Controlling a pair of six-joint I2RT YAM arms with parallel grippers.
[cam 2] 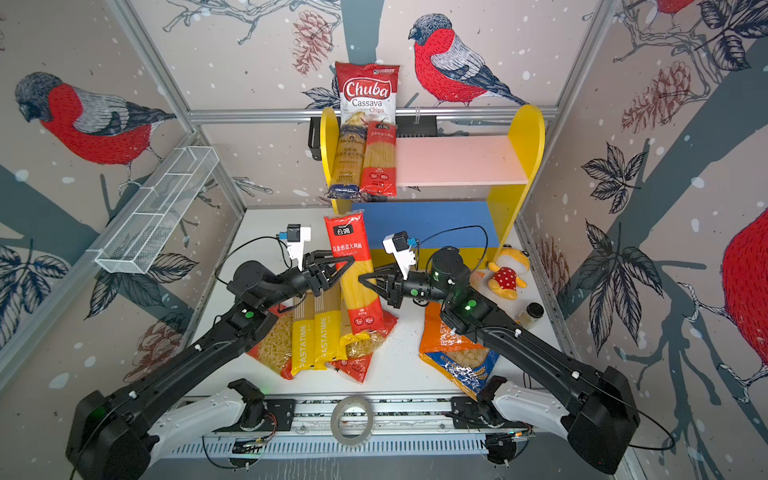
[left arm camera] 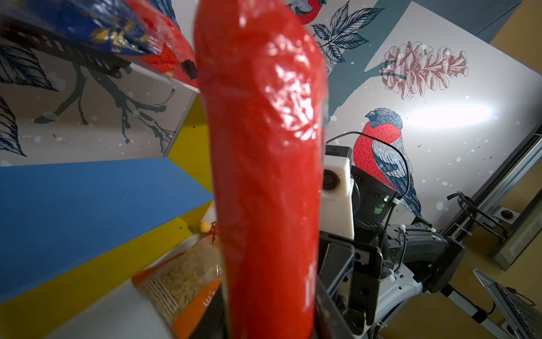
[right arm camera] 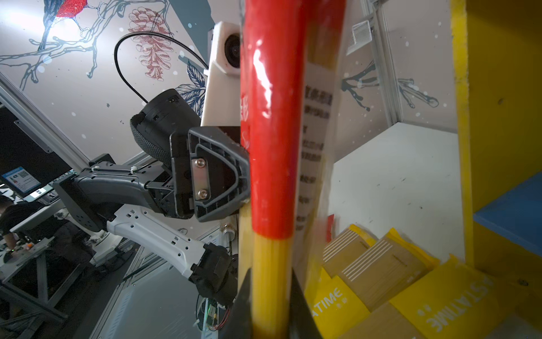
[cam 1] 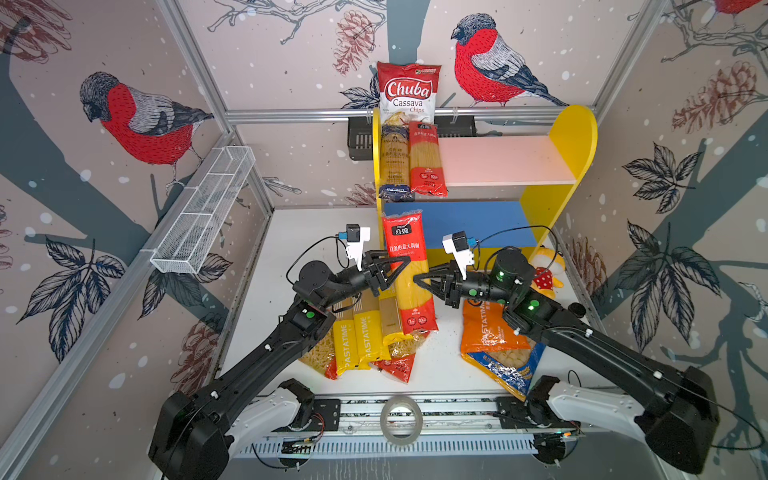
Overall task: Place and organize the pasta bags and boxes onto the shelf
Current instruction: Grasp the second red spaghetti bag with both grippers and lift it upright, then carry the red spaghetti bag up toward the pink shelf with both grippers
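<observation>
A white wire-mesh rack (cam 1: pixel 203 208) hangs on the left wall. Below it, on the white tabletop (cam 1: pixel 436 365), lies a heap of crinkly plastic packs. On top of the heap are two long yellow PASTATIME packs (cam 1: pixel 357 340) with kraft-brown upper halves. The left fingers (right arm camera: pixel 225 158), black ribbed triangles, are closing onto one edge of the red spaghetti pack (cam 1: pixel 409 286). This pack is a long, narrow, glossy film sleeve, red at both ends, with a clear window showing pale strands. It stands nearly upright over the heap, just in front of the shelf's left yellow panel. The right fingers (right arm camera: pixel 300 314) pinch its opposite edge, with the pack wedged between their dark tips. To their right an orange short-pasta bag (cam 1: pixel 486 332) overlaps a blue-yellow bag (cam 1: pixel 507 370), and a soft plush toy (cam 1: pixel 546 278) lies nearby. The shelf (cam 1: pixel 498 162) is smooth painted wood with rounded sides. A dark blue spaghetti pack (cam 1: pixel 395 166) and a second red pack (cam 1: pixel 426 166) lie side by side at the left end of its pink board.
</observation>
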